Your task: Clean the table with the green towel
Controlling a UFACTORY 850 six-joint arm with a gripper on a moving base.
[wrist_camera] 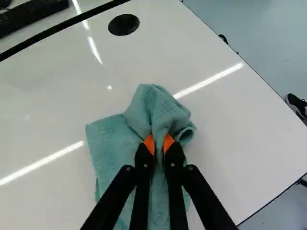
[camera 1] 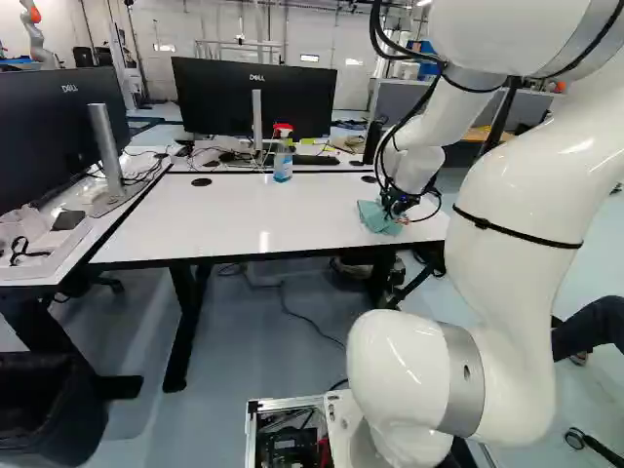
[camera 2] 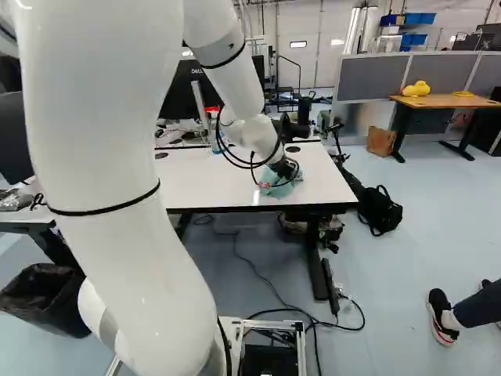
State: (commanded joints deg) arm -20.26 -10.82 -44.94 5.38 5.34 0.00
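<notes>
At the right end of the white table (camera 1: 263, 210), in the left base view, my gripper (camera 1: 398, 207) points down at the green towel (camera 1: 372, 216). The right base view shows the towel (camera 2: 275, 186) near the table's right front part, under the wrist. In the wrist view the gripper (wrist_camera: 159, 144) is shut on a bunched fold of the towel (wrist_camera: 112, 141), its orange pads pinching the cloth from both sides. The rest of the towel spreads on the tabletop around and under the fingers, hiding the surface beneath.
A spray bottle (camera 1: 283, 161) stands at the table's back edge, before a monitor (camera 1: 255, 96) on the desk behind. Another desk with a monitor (camera 1: 58, 127) adjoins at the left. A black bin (camera 2: 43, 298) and a backpack (camera 2: 380, 210) are on the floor. Another robot (camera 1: 37, 34) stands far back.
</notes>
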